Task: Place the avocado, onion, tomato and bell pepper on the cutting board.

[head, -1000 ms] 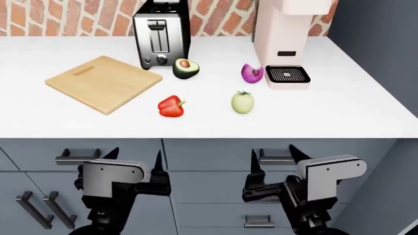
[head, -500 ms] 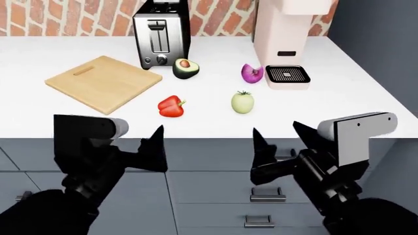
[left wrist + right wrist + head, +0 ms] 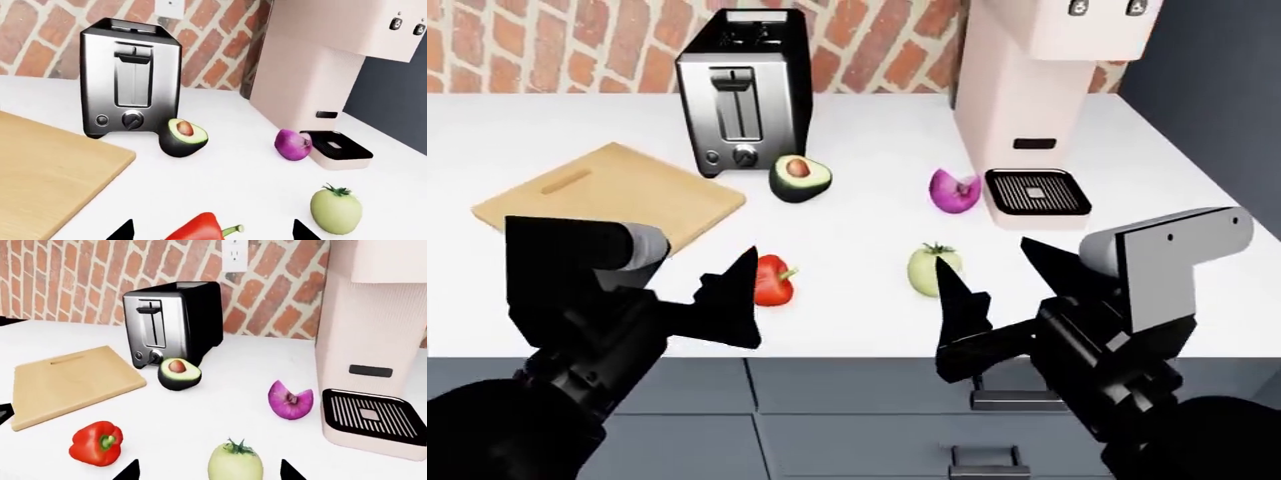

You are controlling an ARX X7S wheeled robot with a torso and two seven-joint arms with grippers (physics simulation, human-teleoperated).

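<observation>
Nothing is placed yet: the cutting board at upper left lies bare, all four vegetables sit off it, and both grippers gape empty

Head view looking forward and down over the worktop, both arms in the foreground. Wrist views low and close, facing the brick wall; both sharing toaster, avocado, onion and tomato.

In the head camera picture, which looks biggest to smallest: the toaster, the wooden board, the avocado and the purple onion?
1. Cutting board
2. Toaster
3. Avocado
4. Purple onion
</observation>
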